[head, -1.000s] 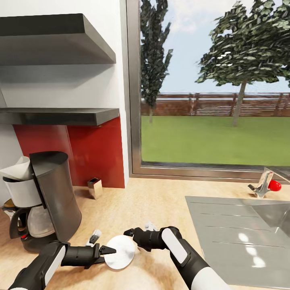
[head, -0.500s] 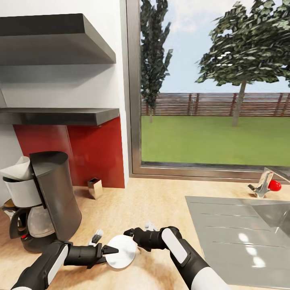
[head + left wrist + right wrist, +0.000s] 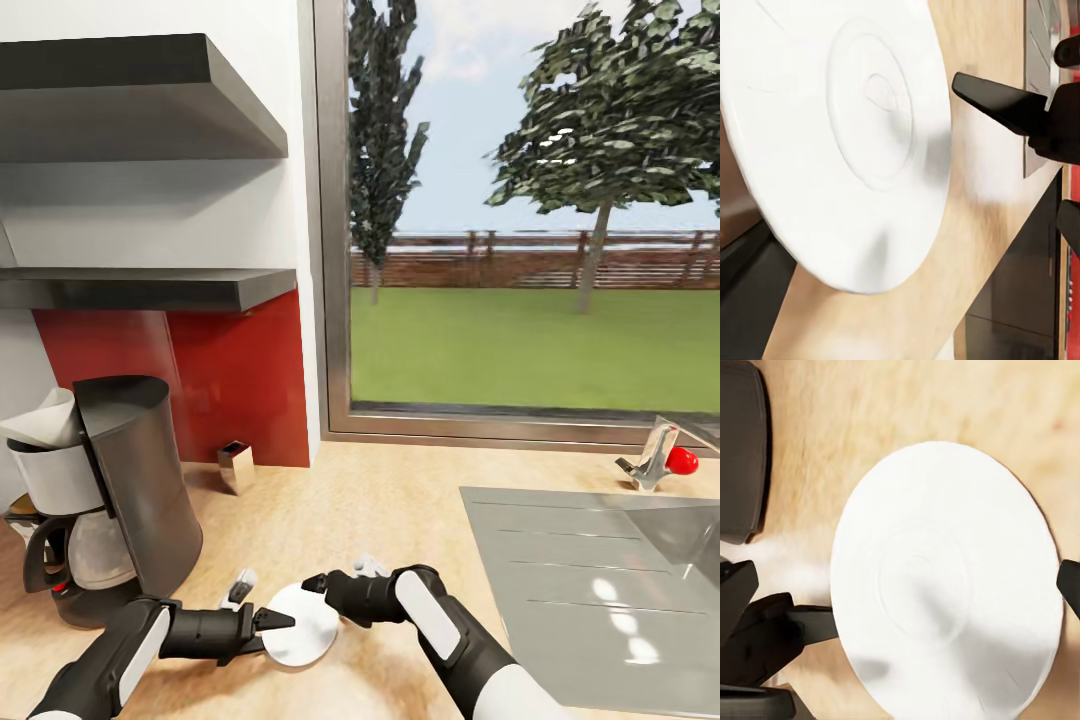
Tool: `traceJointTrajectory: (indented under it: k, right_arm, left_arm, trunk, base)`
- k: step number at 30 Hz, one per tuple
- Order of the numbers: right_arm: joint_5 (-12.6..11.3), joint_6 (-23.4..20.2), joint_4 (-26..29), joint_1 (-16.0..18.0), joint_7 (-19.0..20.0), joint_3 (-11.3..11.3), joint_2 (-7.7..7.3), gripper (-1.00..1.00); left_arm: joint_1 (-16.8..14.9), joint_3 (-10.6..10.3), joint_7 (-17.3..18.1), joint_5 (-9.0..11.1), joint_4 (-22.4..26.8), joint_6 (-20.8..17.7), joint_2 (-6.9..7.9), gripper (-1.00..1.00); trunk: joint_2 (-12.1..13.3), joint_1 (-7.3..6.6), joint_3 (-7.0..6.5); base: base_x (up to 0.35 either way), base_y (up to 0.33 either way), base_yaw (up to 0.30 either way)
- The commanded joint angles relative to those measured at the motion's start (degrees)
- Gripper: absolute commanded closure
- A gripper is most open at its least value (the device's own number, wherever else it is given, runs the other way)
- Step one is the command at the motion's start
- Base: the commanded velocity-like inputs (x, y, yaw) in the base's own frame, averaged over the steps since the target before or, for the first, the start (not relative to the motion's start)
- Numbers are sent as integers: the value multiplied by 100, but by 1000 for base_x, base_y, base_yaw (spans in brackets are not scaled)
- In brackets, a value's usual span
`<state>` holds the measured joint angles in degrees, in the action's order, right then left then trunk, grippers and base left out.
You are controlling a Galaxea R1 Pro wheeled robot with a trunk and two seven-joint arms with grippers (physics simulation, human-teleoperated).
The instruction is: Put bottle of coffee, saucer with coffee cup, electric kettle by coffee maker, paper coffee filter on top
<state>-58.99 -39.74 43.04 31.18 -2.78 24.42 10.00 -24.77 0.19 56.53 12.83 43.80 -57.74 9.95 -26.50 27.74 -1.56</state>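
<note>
While I steer both arms low over the kitchen countertop (image 3: 400, 500), the saucer (image 3: 300, 625) sits with its edge by my open left gripper (image 3: 268, 626), the 2 black fingers apart at the plate's rim on the side toward the coffee maker (image 3: 100, 500). My right gripper (image 3: 318, 582) hangs at the saucer's opposite rim; I cannot tell how wide its fingers stand, though the left wrist view shows 1 black fingertip (image 3: 997, 101) just off the plate's edge. The saucer lies near the coffee maker's base, between that machine and the steel sink (image 3: 600, 570). Seen from the right wrist, the plate (image 3: 945, 585) shows its plain white face against light wood. A white paper filter (image 3: 42, 420) rests atop the coffee maker, whose glass carafe (image 3: 85, 555) sits in its bay. Just beyond the machine, a small metal container (image 3: 236, 465) stands against the red backsplash (image 3: 240, 380).
</note>
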Motion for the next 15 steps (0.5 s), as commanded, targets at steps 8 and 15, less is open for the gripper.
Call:
traceJointTrajectory:
  k: [8, 15]
  right_arm:
    - [-42, 105, 3, 2, -29, 68, 0, -100]
    - [-42, 114, 3, 2, -29, 71, 0, -100]
  left_arm:
    - [-1, 7, 16, -52, -3, 18, -22, -100]
    - [-1, 7, 14, -57, -3, 18, -69, -100]
  trunk:
    - [-3, 2, 3]
    - [-3, 2, 3]
  base:
    - [0, 0, 0]
    - [0, 0, 0]
